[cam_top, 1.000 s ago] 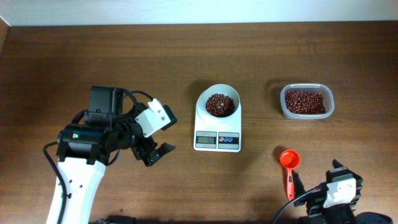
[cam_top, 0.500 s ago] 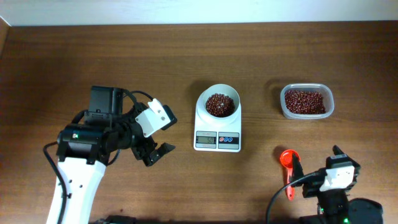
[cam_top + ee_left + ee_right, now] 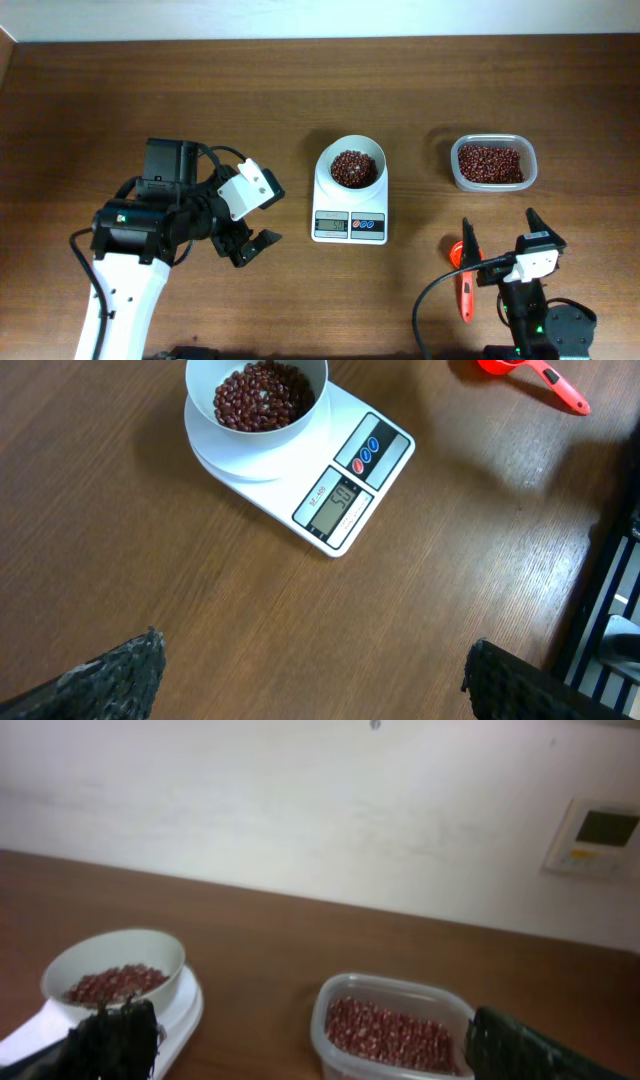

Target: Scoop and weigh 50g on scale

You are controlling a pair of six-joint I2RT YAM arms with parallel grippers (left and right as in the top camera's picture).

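Note:
The white scale [image 3: 349, 205] stands mid-table, and its round bowl holds a heap of dark reddish-brown beans [image 3: 353, 167]. In the left wrist view the scale [image 3: 385, 445] and its beans [image 3: 262, 395] lie ahead, with digits lit on the display. My left gripper [image 3: 248, 232] hovers left of the scale, open and empty [image 3: 314, 645]. My right gripper [image 3: 497, 222] is open and empty at the front right, tilted up toward the scale bowl [image 3: 115, 948] and the tub.
A clear plastic tub [image 3: 493, 163] of the same beans [image 3: 385, 1032] sits at the back right. An orange measuring scoop [image 3: 463, 290] lies flat on the table beside my right gripper's left finger, also in the left wrist view [image 3: 530, 370].
My right arm has come forward from the table's near edge and now stands alongside the scoop. The left arm, scale and tub have not moved.

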